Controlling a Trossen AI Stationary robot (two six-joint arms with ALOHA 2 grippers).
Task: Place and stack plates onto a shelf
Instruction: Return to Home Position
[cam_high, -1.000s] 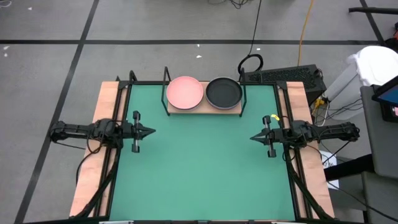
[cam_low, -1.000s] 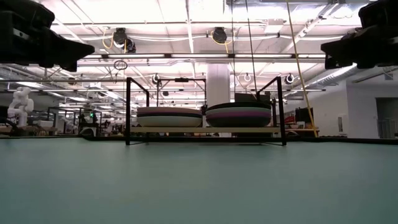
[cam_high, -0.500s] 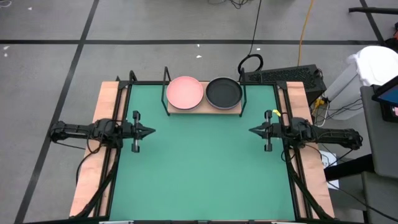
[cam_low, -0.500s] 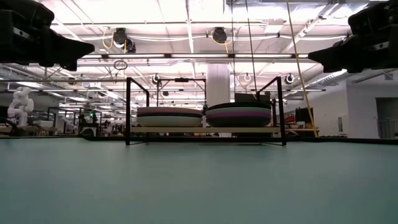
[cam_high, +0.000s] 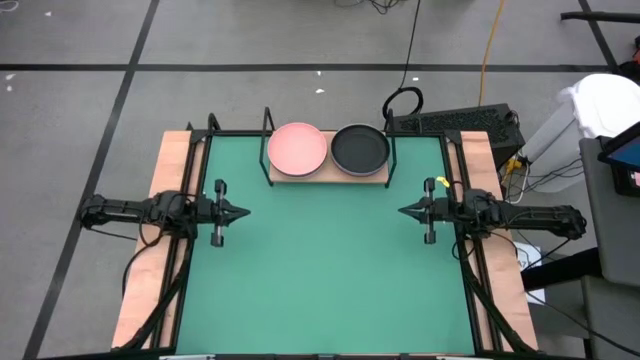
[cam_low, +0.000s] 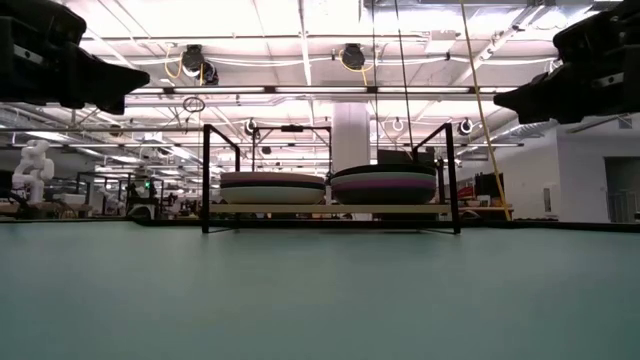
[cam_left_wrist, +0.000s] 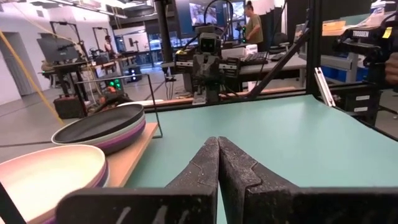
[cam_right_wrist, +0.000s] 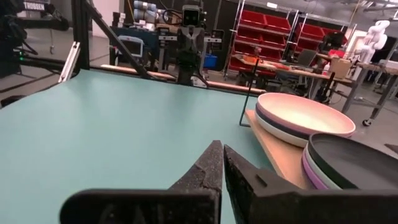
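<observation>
Looking level reveals plates (cam_low: 272, 186) stacked on the shelf (cam_low: 330, 209); left gripper (cam_high: 245, 211), right gripper (cam_high: 402, 210): fingers (cam_left_wrist: 202, 168) pressed together.

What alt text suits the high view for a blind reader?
A pink plate and a black plate sit side by side on a wooden shelf at the back edge of the green table. The left end effector and right end effector, both shut, face each other.

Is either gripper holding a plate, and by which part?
Nothing is held. The left gripper and right gripper are shut and empty, apart from the plates stacked on the shelf.
</observation>
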